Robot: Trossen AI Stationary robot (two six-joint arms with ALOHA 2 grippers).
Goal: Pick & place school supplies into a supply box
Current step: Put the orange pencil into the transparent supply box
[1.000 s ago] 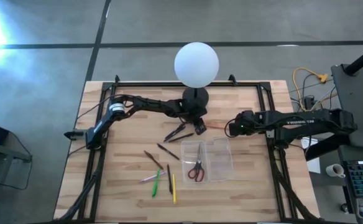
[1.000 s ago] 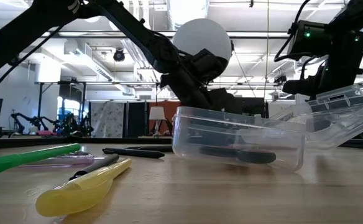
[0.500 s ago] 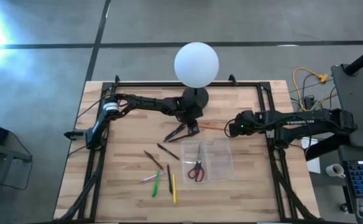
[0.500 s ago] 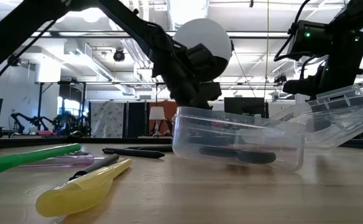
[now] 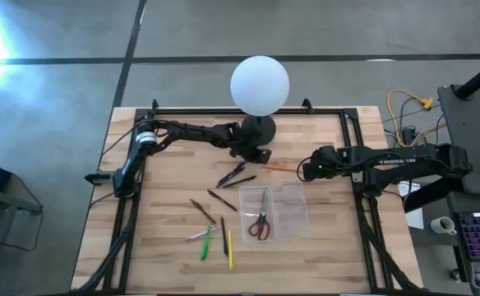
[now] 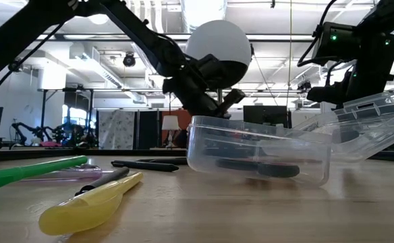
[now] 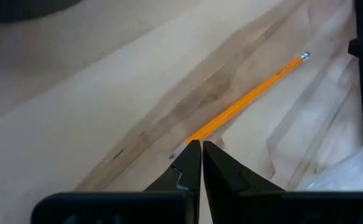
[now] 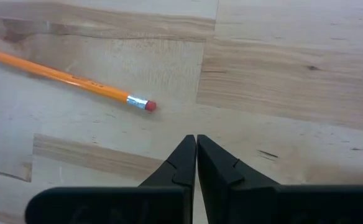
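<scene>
The clear supply box (image 5: pixel 283 215) lies open on the table, red-handled scissors (image 5: pixel 260 219) flat inside it. An orange pencil (image 5: pixel 283 167) lies on the wood just beyond the box, between the two grippers. My left gripper (image 5: pixel 259 154) is shut and raised beside the lamp's stand. In its wrist view the pencil (image 7: pixel 250 96) runs away from the fingertips (image 7: pixel 201 144). My right gripper (image 5: pixel 306 171) is shut, with the pencil's eraser end (image 8: pixel 142 104) just ahead of it. Dark pens (image 5: pixel 233 175), a brown one (image 5: pixel 203 210), a green one (image 5: pixel 205 243) and a yellow one (image 5: pixel 228 249) lie left of the box.
A white globe lamp (image 5: pixel 260 85) on a black stand (image 5: pixel 256 130) stands at the far middle, close to my left gripper. In the low view the box (image 6: pixel 258 152) fills the middle, with green (image 6: pixel 28 172) and yellow (image 6: pixel 89 202) pens in front. There is bare wood near the front edge.
My left gripper has moved from the dark pens beside the box toward the far edge and the lamp's stand, turning as it went. The pens, pencil and box lie as before. My right arm has kept still.
</scene>
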